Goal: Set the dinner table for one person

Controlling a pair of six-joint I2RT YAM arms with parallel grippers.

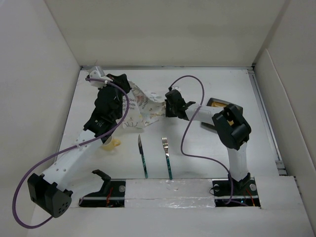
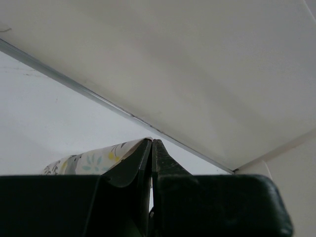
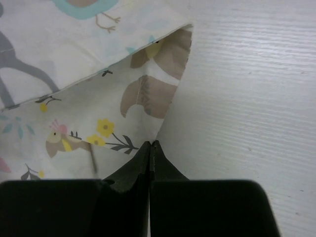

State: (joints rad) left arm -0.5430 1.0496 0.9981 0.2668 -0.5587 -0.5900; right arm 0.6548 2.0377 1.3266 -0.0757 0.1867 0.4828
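- Overhead: the placemat [image 1: 143, 106] sits bunched over the table's [image 1: 222, 153] far middle, strung side to side between left pincer [image 1: 126, 85] and right pincer [image 1: 167, 105].
- Left wrist: pincer clamped on the cloth's edge.
- Right wrist: pincer clamped on its corner, cloth lying leftward.

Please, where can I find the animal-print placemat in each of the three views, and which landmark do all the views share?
Top external: the placemat lies crumpled in the middle, between the two arms.
Left wrist: bottom left, its edge meeting the shut left fingers.
Right wrist: upper left, one corner reaching the shut right fingers.
Shared landmark: the white tabletop.
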